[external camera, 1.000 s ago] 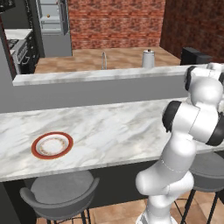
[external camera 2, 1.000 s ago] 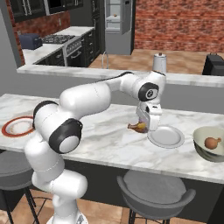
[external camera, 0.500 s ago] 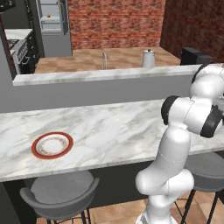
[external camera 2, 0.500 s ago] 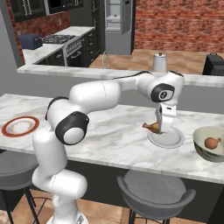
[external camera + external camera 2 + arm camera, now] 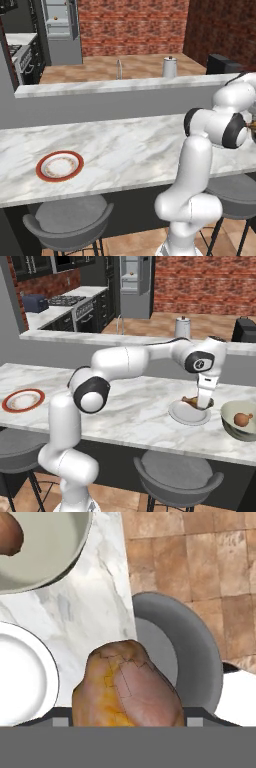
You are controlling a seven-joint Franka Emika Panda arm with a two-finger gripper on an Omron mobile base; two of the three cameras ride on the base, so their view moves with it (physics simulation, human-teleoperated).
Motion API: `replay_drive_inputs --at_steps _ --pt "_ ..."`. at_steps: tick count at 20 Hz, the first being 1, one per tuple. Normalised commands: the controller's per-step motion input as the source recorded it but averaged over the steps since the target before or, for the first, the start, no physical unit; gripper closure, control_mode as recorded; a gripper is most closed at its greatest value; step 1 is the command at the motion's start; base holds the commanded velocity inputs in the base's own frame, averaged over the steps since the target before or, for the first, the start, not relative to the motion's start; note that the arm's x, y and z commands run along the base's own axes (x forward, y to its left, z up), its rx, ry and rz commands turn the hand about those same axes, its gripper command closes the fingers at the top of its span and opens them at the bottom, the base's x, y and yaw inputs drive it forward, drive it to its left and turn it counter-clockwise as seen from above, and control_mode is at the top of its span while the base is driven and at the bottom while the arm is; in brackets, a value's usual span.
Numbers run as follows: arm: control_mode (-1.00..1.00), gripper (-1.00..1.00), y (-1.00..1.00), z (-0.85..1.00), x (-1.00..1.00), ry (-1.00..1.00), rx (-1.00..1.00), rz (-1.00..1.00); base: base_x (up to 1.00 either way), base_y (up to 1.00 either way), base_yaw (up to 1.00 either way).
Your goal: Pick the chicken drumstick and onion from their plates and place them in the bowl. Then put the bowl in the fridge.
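Chicken drumstick [image 5: 127,687] clamped between the fingers of the gripper [image 5: 202,402], carried clear of the counter, meaty end bulging up large in the hand view, thin bone end poking out toward the arm's side in the right base view. Held by the thick part, probably because that gives the jaws the most to bite on and keeps the piece from swinging. Jaws spread fairly wide around the meat, closed on it rather than standing free.

Off to one side of the gripper, a plain white plate [image 5: 188,412], bare. Beyond the gripper on the far side from the arm's base, near but apart from that plate, the bowl [image 5: 241,421], pale and deep, with a round brown thing already lying inside, most likely the onion [image 5: 242,419]. Carrying height looks chosen to clear the bowl's rim on the way across.

Next, judged from this: a short sideways carry over the bowl, then a release low enough that the drumstick drops in without bouncing out or knocking the onion.

Well away from the gripper, back along the counter [image 5: 130,411] past the arm's base, a red-rimmed plate [image 5: 59,166], nothing on it. Below the counter edge, grey stools [image 5: 178,474]. Far behind, across the kitchen, the fridge [image 5: 136,286], tall and silver-grey, still to come for the bowl.
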Motion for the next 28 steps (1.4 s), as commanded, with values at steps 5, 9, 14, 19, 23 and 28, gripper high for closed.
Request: replay_drive_inputs --at_steps 5,9,14,19,23,28 --pt "-1.00 1.00 -0.60 -0.01 0.00 -0.06 -0.12 -0.10 0.00 0.00 0.00" --pt "-1.00 1.00 -0.46 -0.07 0.01 -0.16 -0.14 -0.01 0.00 0.00 0.00" --pt "-1.00 1.00 -0.35 -0.08 0.14 -0.17 -0.08 0.01 0.00 0.00 0.00" --pt "-1.00 1.00 -0.30 -0.18 0.10 -0.06 -0.08 0.05 0.00 0.00 0.00" --pt "-1.00 1.00 -0.17 -0.32 0.01 -0.05 -0.14 0.10 0.00 0.00 0.00" --pt "-1.00 1.00 -0.22 -0.12 0.15 0.02 -0.17 0.11 0.00 0.00 0.00"
